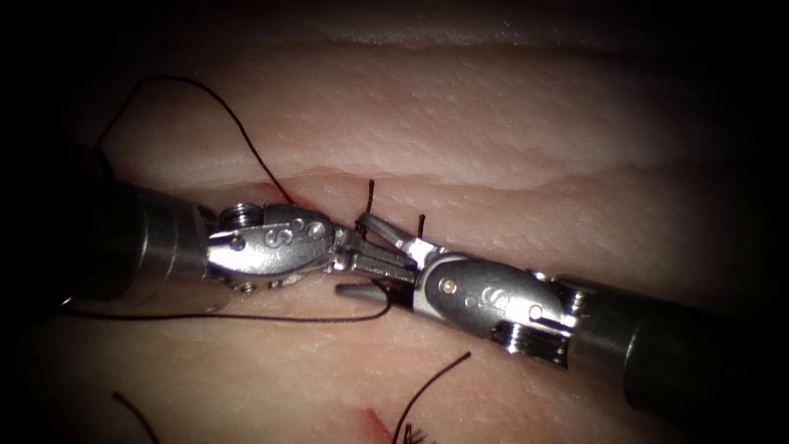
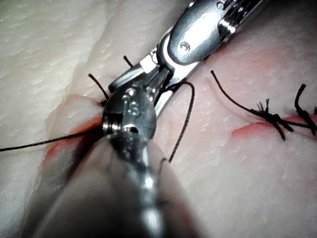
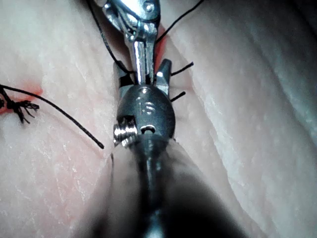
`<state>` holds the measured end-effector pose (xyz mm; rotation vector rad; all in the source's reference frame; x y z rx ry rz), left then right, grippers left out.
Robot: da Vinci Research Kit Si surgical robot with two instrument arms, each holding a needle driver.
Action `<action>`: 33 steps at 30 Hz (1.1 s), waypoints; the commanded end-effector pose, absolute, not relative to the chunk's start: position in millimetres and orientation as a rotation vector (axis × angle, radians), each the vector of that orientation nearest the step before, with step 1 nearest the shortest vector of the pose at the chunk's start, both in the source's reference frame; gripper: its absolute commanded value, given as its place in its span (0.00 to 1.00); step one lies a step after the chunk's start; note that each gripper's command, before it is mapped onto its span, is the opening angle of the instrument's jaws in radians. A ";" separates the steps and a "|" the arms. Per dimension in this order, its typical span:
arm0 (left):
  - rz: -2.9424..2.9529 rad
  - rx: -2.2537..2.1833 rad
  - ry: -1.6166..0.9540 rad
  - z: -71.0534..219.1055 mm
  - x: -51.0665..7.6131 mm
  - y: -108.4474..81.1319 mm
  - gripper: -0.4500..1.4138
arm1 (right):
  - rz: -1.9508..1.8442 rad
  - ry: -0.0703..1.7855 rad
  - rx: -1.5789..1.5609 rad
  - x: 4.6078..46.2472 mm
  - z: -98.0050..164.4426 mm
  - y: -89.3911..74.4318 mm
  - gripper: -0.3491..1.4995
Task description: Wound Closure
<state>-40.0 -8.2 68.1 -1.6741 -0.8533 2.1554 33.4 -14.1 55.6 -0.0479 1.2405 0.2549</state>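
Left tool (image 1: 380,261) comes in from the picture's left, shaft near level, wrist straight, jaws pointing right. They look closed, lying as one narrow bar. Right tool (image 1: 374,256) enters from lower right, shaft angled up-left, wrist in line with shaft. Its jaws stand apart, one above and one below the left tool's tip, straddling it. The tips meet nose to nose, overlapping mid-frame. In the left wrist view, left tool (image 2: 148,82) and right tool (image 2: 143,84) are head-on. In the right wrist view, right tool (image 3: 143,74) brackets left tool (image 3: 140,59).
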 end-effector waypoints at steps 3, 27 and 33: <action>2.152 -1.683 -0.859 68.5 -40.5 -8.2 0.00 | 0.256 1.242 -0.057 35.0 56.4 -13.5 0.72; 2.106 -1.717 -0.877 68.7 -40.1 -8.2 0.00 | 0.191 1.315 -0.121 34.3 55.7 -13.6 0.00; 2.107 -1.726 -0.893 68.5 -39.5 -8.5 0.00 | 0.237 1.302 -0.086 34.1 55.1 -13.5 0.94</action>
